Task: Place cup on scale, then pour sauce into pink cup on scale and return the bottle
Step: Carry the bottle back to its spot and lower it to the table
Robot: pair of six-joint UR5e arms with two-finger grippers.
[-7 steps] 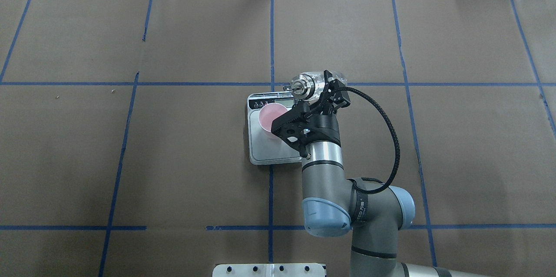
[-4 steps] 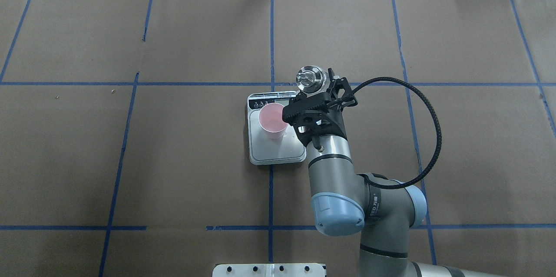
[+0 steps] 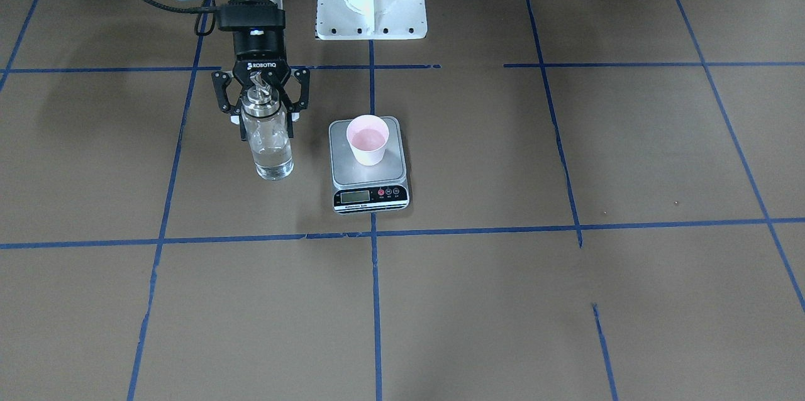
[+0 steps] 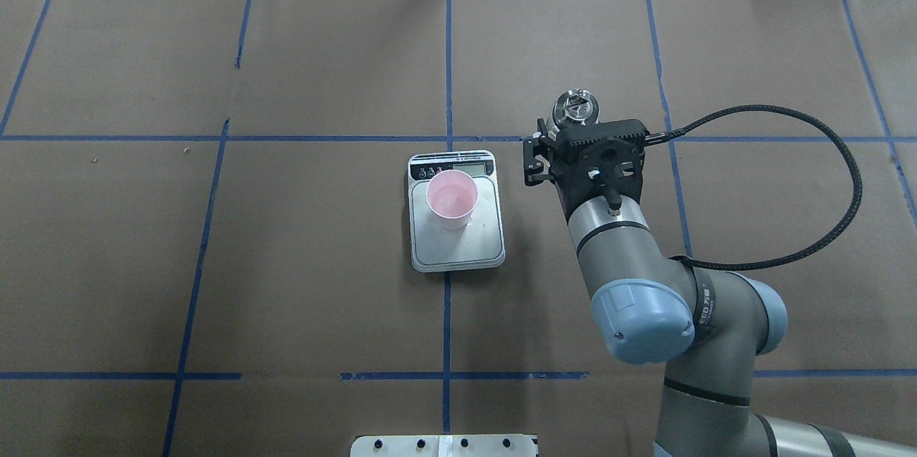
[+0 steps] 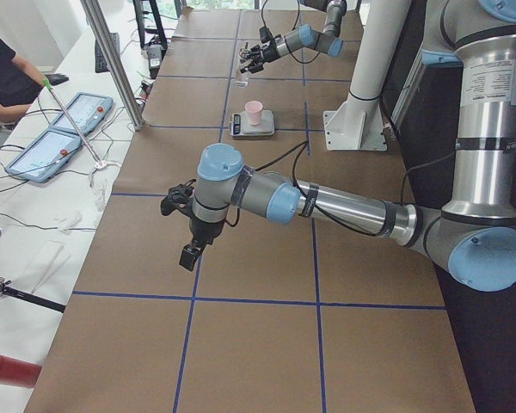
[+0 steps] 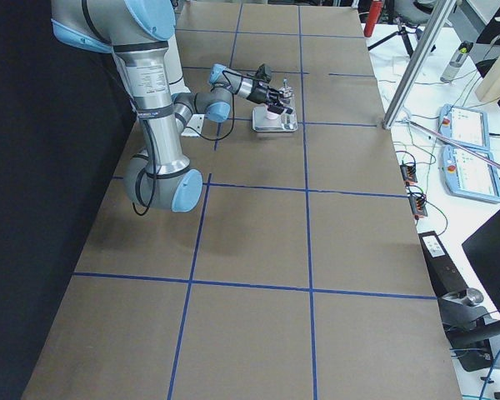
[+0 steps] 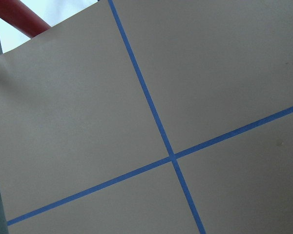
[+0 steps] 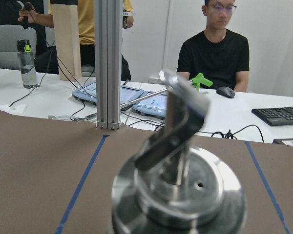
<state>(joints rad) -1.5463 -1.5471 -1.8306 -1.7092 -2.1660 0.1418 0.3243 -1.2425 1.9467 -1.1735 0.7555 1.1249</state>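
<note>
The right gripper (image 3: 266, 126) is clamped on the bottle (image 3: 270, 149), with one finger on each side of the glass just under the shiny cap. The bottle stands straight up, and there is clear sauce (image 3: 272, 163) in its lower part. Its bottom hangs above the table (image 3: 566, 300). The bottle is beside the scale (image 3: 343, 168), on the side of the robot's right arm, with a gap between them. The scale sits about in the middle of the table, on the blue tape line (image 3: 375, 300) that runs from the robot's edge to the far edge. The pink cup (image 3: 368, 140) stands near the middle of the scale's silver top (the little screen faces away from the robot). The left gripper (image 5: 190, 251) hangs over the table well apart from all this, nearer the table's left end. I cannot tell if its fingers are apart or together.
</note>
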